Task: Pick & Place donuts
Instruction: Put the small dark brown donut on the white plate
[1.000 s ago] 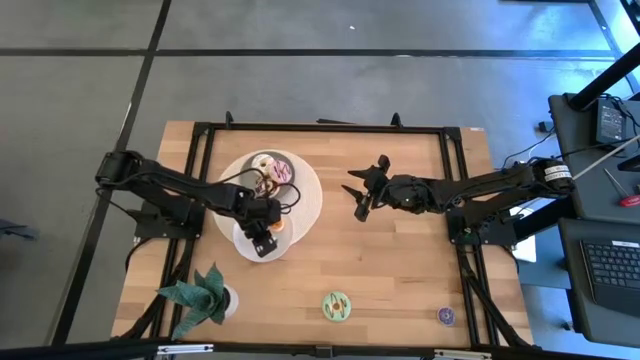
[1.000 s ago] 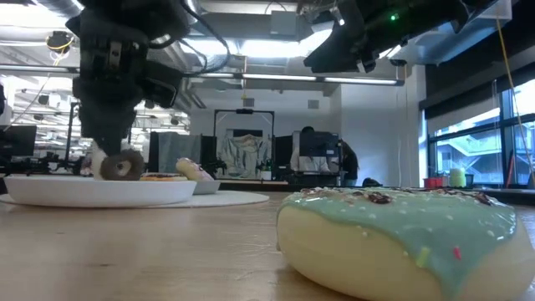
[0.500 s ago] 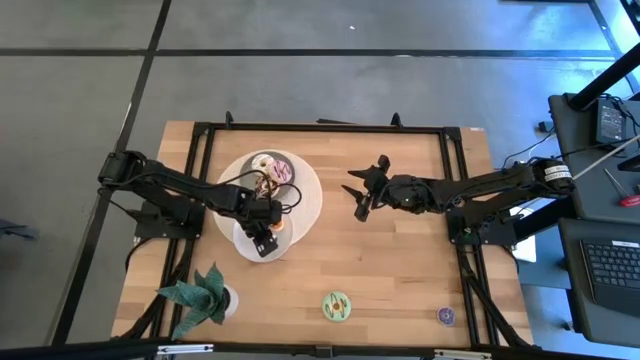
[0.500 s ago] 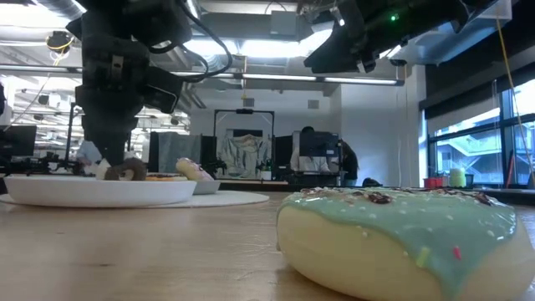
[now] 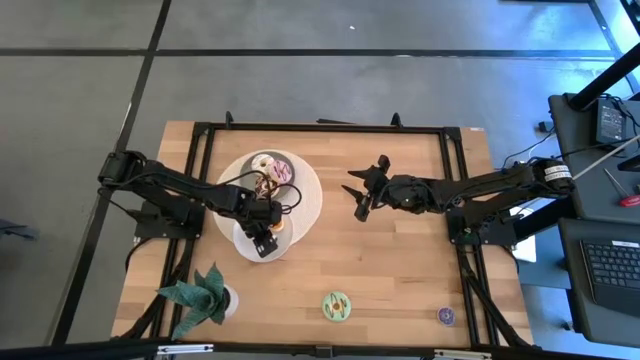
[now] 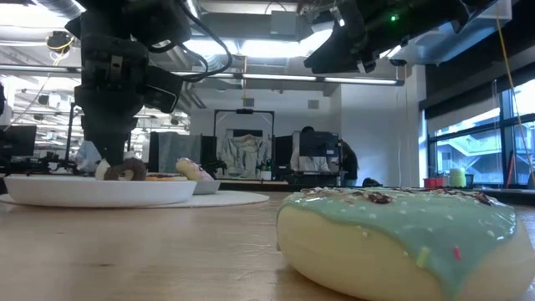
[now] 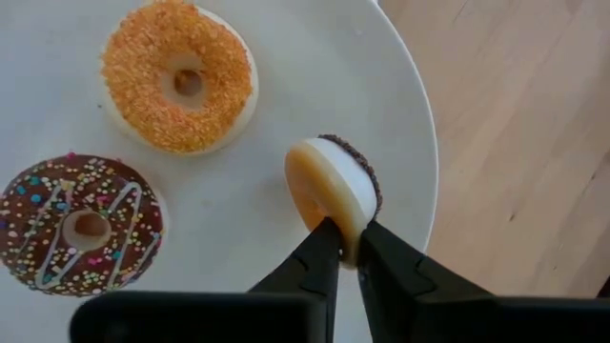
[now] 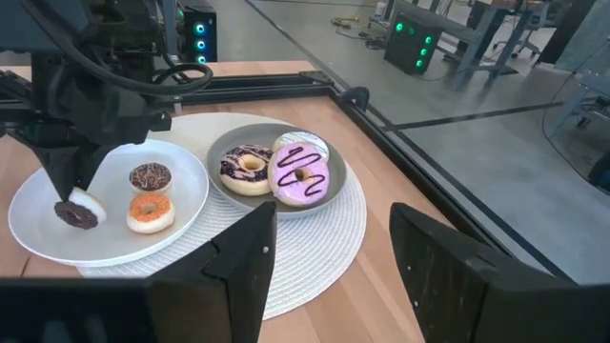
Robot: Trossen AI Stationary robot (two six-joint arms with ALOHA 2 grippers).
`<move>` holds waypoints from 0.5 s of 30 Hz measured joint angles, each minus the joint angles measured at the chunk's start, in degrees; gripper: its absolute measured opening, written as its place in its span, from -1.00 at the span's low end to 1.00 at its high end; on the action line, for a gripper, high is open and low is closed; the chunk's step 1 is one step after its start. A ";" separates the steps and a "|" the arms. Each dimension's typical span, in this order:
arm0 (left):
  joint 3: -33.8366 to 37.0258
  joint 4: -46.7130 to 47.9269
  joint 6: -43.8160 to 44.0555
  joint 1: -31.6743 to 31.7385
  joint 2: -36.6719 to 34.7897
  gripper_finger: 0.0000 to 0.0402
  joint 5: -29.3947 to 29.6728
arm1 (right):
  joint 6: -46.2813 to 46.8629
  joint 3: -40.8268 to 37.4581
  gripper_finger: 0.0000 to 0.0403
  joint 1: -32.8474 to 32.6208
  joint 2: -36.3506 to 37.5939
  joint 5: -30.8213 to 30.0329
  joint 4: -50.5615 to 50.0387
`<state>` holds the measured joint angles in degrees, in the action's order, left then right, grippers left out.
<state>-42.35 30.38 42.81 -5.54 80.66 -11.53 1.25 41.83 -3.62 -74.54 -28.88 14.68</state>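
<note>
I see my left gripper (image 7: 345, 250) pinching a small chocolate donut (image 7: 335, 192) on its edge, standing on the white plate (image 7: 381, 114). My right gripper (image 5: 358, 190) waits open over the table.

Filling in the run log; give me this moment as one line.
left gripper: on chocolate donut, edge-up on white plate | right gripper: open, waiting mid-table | green donut: not yet picked

- High view looks straight down on the whole tabletop (image 5: 400, 250).
- Low view sits at tabletop height, facing the room.
- Both wrist views share the white plate (image 7: 286, 86), close ahead of the left jaws.
</note>
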 joint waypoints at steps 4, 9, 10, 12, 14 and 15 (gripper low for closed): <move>0.00 -0.01 -0.02 0.00 0.00 -0.80 -0.02 | -0.02 0.00 0.03 0.00 0.00 0.00 0.00; 0.00 -0.01 -0.04 0.00 -0.01 -0.77 -0.02 | -0.02 0.01 0.03 0.00 0.00 0.00 0.00; 0.00 0.00 -0.03 0.00 -0.02 -0.76 -0.02 | -0.02 0.00 0.03 0.00 0.00 0.00 0.00; 0.00 0.00 -0.02 0.00 -0.02 -0.75 -0.02 | -0.02 0.00 0.03 0.00 0.00 0.00 -0.01; 0.00 -0.01 -0.02 0.00 -0.02 -0.73 -0.04 | -0.01 0.00 0.03 0.00 0.00 0.00 0.00; 0.00 0.01 -0.02 0.00 -0.02 -0.71 -0.04 | -0.02 0.00 0.03 -0.02 0.00 0.00 -0.02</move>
<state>-42.35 30.39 42.78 -5.54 80.64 -11.57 1.23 41.82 -3.63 -74.54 -28.88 14.66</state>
